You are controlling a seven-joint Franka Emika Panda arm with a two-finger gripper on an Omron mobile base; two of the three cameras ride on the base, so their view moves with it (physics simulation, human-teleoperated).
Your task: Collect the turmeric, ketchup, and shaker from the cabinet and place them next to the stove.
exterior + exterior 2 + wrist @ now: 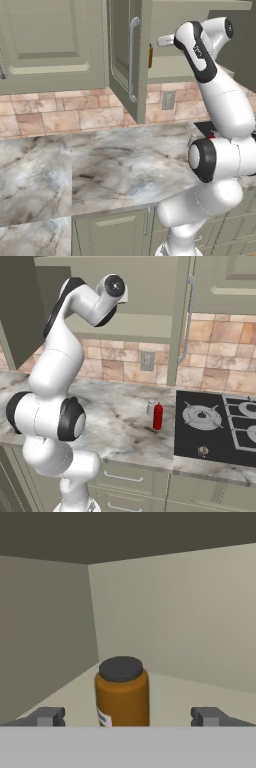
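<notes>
The turmeric (122, 693), an orange-brown jar with a dark lid, stands upright on the shelf of the cabinet (127, 55), and a sliver of the turmeric (150, 56) shows past the open door's edge. My gripper (127, 717) is open and inside the cabinet. One fingertip stands on each side of the jar, both well apart from it. Down on the counter, the red ketchup (158, 416) stands upright with the pale shaker (150, 407) just behind it, both a little left of the stove (215, 426).
The cabinet door (180, 316) hangs open with its long silver handle (132, 60) facing out. A wall socket (147, 361) sits on the brick backsplash. The marble counter (100, 170) runs left of the arm, with base cabinets (130, 478) below.
</notes>
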